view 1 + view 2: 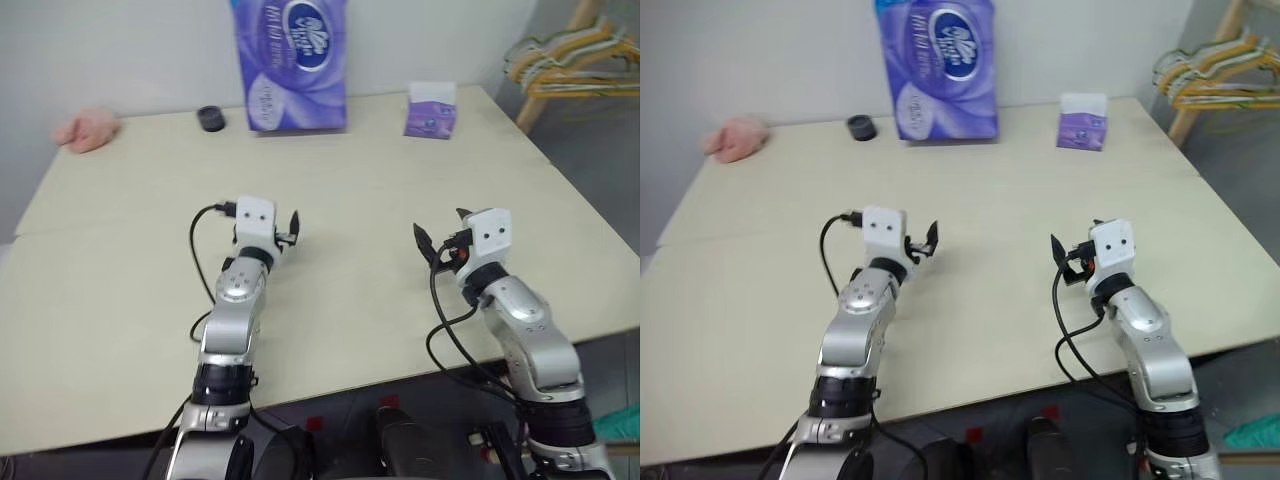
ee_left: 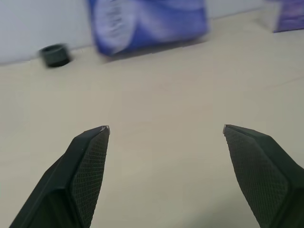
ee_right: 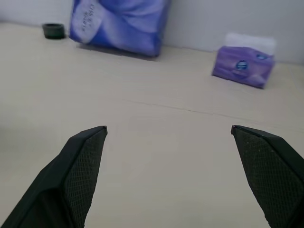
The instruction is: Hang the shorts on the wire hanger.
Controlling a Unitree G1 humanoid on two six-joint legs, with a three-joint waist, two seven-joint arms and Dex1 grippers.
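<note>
The pale bench (image 1: 330,190) is broad and mostly bare. A big purple tissue pack (image 1: 292,62) stands at its back edge, with a small purple tissue box (image 1: 431,112) to the right. Left claw (image 2: 165,130) spread wide, empty; right claw (image 3: 168,129) the same. Shorts: can't tell where they are. Wire hanger: likely among the hangers on the rack off to the right.

Even, soft indoor light on the pale table (image 1: 330,170); faint shadows, no glare. The purple tissue pack (image 2: 147,21) looks smeared, perhaps motion blur.
</note>
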